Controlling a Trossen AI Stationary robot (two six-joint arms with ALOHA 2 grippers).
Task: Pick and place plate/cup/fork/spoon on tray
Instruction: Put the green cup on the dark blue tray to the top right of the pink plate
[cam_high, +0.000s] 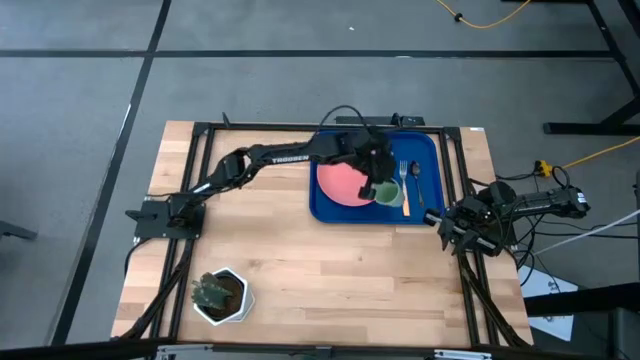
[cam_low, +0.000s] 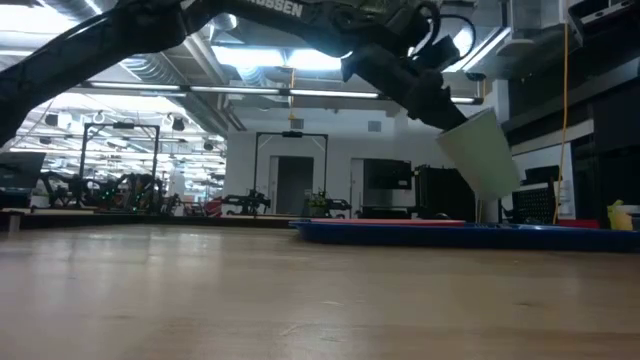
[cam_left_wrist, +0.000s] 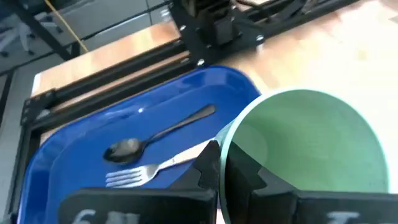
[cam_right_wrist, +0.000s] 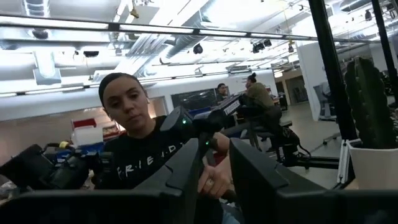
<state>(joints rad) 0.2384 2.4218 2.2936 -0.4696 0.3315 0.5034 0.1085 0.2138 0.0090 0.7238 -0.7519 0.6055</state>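
Gripping round green cup (cam_left_wrist: 311, 146), left claw (cam_left_wrist: 217, 171)

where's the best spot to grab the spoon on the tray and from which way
Take the spoon by its thin handle, coming straight down from above. It lies flat on the blue tray with the fork close beside it, so a pinch across the slim handle, away from the oval bowl, probably fits best. The left end effector holding the green cup hangs nearby, so approach from the tray's clear outer side.
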